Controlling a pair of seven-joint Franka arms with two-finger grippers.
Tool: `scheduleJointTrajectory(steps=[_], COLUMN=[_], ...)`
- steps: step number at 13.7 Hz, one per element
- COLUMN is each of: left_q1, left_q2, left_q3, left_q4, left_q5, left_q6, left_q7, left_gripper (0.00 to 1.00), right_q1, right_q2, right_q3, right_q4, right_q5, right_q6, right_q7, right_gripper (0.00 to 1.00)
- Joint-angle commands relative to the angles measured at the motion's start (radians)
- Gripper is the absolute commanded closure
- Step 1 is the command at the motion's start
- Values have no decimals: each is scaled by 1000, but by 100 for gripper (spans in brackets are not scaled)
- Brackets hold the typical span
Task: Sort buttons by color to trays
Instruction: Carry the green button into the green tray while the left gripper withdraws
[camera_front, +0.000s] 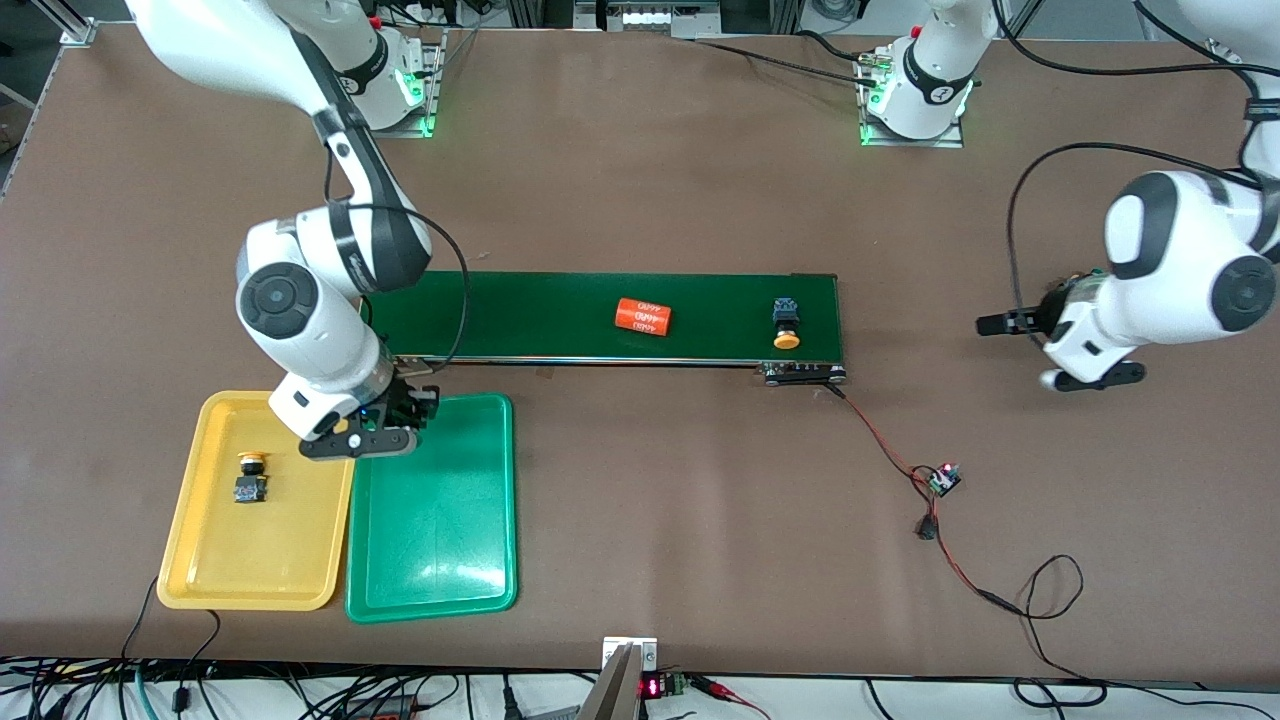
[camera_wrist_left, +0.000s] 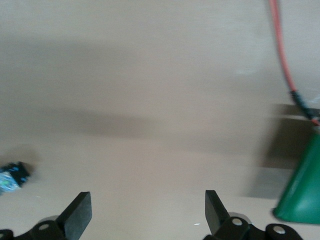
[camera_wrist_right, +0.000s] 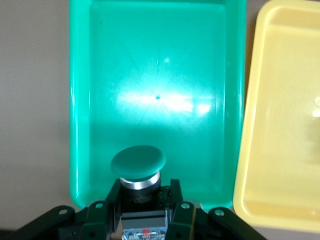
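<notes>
My main worry is the drop: the right claw (camera_wrist_right: 142, 200) grips a green button (camera_wrist_right: 138, 167) by its dark body, cap pointing out, and it hangs over the edge of the green tray (camera_front: 480, 560) nearest the belt (camera_front: 560, 315), close to the seam with the yellow tray (camera_front: 190, 560). If I let go here, I judge the button could clip the rim and roll onto the table, or bounce across into the yellow tray, since the two trays sit touching side by side. The round cap makes rolling likely, I think

The green tray floor holds nothing yet. One yellow button (camera_front: 251, 478) lies in the yellow tray, and another yellow button (camera_front: 786, 324) sits on the belt toward the left arm's end, beside an orange cylinder (camera_front: 642, 317) that I must not sort

The left claw (camera_wrist_left: 145, 215) moves over bare table past the belt's end, fingers wide and holding nothing
</notes>
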Motion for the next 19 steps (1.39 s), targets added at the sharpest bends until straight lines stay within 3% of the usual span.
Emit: scheduleJointTrajectory(steps=[1,5,7,8,10,15,19], left_q1=[69,113,129,139,163,255,324], left_q2=[62,95,93,95,107,104,104], left_q3=[-15,-15,-15,-15,-15,-15,-17], left_q4=[11,-3,-16,-20,-24,-71,-144], left_q5=[19,58,121,153,189,243,253], left_q6=[0,0,-2,0,4,130,260], left_q7=[160,344,444,495,631,984,1179], left_gripper=[0,0,0,0,0,0,0], right_q1=[0,-4,-1,-1,-1,-1,-6], right_q2=[100,214,223,223,229,214,78], right_q3=[4,4,4,4,4,2,1], right_q4=[26,26,26,26,26,28,26], right_q5=[-23,-24,-24,-24,-24,-23,-21], right_q6=[123,284,298,298,301,289,22], right_q7=[-40,-105,-108,-106,-129,-166,-168], right_gripper=[79,78,78,72,0,0,0])
